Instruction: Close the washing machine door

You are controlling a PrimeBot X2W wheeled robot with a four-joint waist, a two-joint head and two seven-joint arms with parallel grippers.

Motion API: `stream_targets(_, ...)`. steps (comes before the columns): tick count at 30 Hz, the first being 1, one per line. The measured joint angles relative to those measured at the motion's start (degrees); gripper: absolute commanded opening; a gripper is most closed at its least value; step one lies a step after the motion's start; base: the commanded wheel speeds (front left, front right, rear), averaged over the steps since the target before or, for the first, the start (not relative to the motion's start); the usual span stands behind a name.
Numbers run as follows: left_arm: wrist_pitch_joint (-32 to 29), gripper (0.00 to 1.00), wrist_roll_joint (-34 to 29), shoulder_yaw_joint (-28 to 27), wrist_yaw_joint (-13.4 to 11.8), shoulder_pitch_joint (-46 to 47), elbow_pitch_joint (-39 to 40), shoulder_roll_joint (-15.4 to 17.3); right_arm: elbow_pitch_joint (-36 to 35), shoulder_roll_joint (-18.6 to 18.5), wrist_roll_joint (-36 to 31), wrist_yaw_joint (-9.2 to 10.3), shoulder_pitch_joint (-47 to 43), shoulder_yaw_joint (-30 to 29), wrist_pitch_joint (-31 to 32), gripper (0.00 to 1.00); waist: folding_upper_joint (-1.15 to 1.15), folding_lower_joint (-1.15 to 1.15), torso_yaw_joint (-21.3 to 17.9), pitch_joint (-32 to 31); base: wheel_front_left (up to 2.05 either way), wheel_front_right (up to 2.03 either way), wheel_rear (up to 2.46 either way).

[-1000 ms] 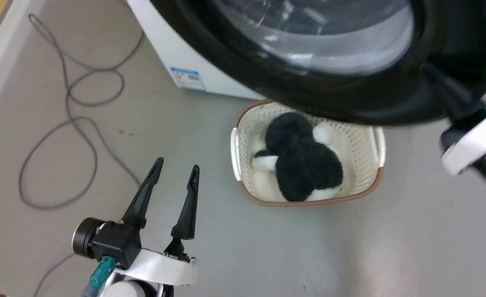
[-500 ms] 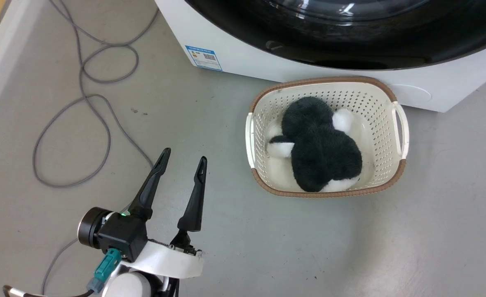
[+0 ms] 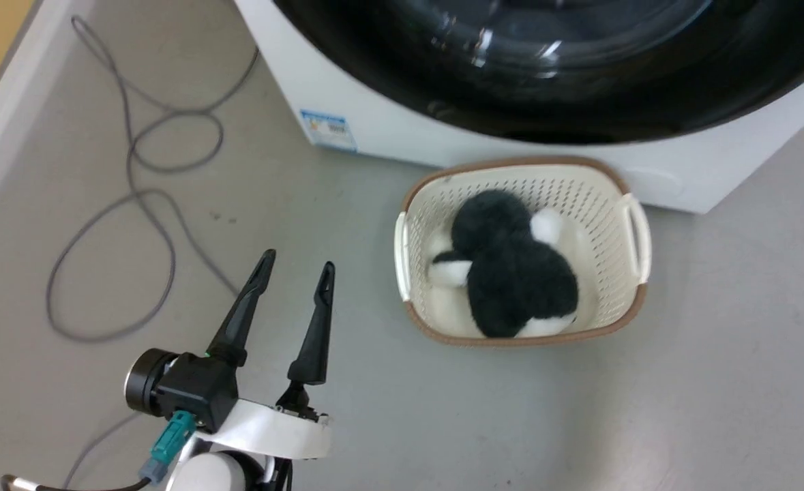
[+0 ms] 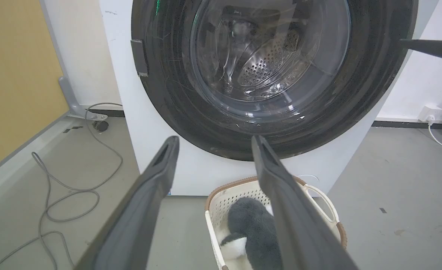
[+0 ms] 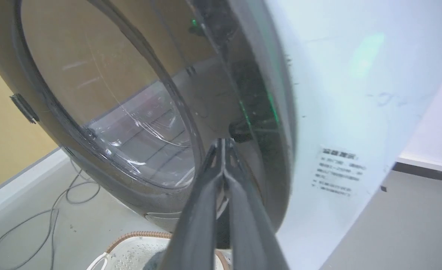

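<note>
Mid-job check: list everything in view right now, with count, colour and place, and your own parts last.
washing machine: 1, white, ahead on the grey floor
washing machine door: 1, black rim with clear glass, lying against the machine's front
sticker: 1, blue, low on the machine's front
basket: 1, cream with a brown rim, on the floor before the machine
plush toy: 1, black and white, inside the basket
cable: 1, grey, looped on the floor left of the machine
wall socket: 1, white, low on the wall
left gripper: open, above the floor
right gripper: shut, tips at the door's rim
</note>
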State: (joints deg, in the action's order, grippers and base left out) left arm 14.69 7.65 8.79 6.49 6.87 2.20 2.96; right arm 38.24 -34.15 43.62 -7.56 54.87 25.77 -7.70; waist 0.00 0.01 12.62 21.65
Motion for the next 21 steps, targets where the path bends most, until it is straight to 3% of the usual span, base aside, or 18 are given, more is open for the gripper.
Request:
stream_targets(6, 0.0, 1.00, 0.0, -2.1, -0.5, -1.5, -0.8, 0.0, -4.0, 1.5, 0.6, 0.03, -8.8, 2.0, -4.6, 0.00, 0.00, 0.00, -2.2, -4.7, 0.00, 0.00, 0.00)
stream_targets(10, 0.0, 1.00, -0.4, -3.8, -0.5, -3.4, -1.4, -0.1, -9.6, 4.1, -1.3, 0.03, -17.3, -0.3, -6.5, 0.00, 0.00, 0.00, -4.9, -8.8, 0.00, 0.00, 0.00)
stream_targets(20, 0.0, 1.00, -1.6, -5.2, -1.6, -6.3, -3.0, -0.1, -23.9, 13.4, -14.7, 0.03, -37.6, -15.7, -7.0, 0.00, 0.00, -0.01, -11.0, -14.3, 0.00, 0.00, 0.00)
stream_targets(21, 0.0, 1.00, -1.6, -5.2, -1.6, -6.5, -3.1, -0.1, -25.3, 14.6, -16.5, 0.03, -39.4, -16.9, -7.1, 0.45, 0.00, -0.01, -11.5, -14.7, 0.00, 0.00, 0.00)
